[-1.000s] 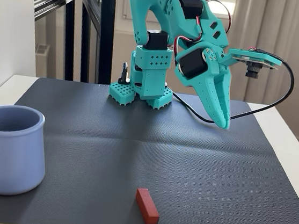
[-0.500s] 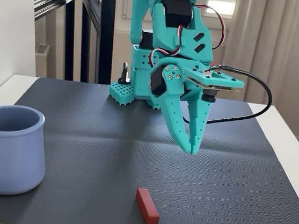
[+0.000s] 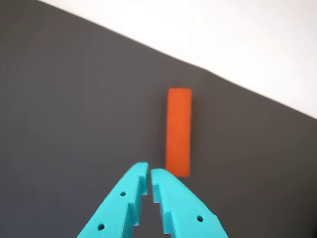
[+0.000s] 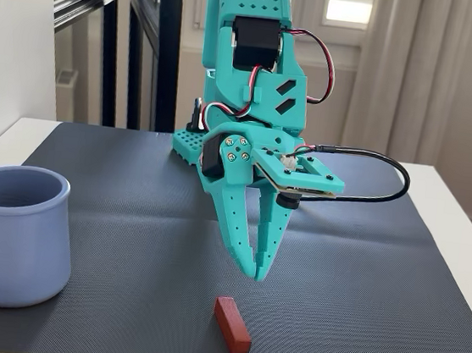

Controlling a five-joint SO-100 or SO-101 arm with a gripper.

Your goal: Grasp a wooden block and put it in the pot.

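The wooden block point(image 4: 232, 324) is a small reddish-brown bar lying flat on the dark mat near its front edge; in the wrist view it point(image 3: 178, 131) looks orange and lies lengthwise just beyond my fingertips. My teal gripper point(image 4: 256, 273) points down, hovering a little above and behind the block, with its jaws nearly together and nothing between them; it enters the wrist view point(image 3: 149, 171) from the bottom. The pale blue-lavender pot point(image 4: 14, 234) stands upright at the front left of the mat, well apart from the block and the gripper.
The dark ribbed mat point(image 4: 362, 267) covers a white table point(image 4: 462, 211). The arm's teal base point(image 4: 197, 146) stands at the mat's back. A black cable point(image 4: 390, 173) loops out to the right of the wrist. A window and wall lie behind.
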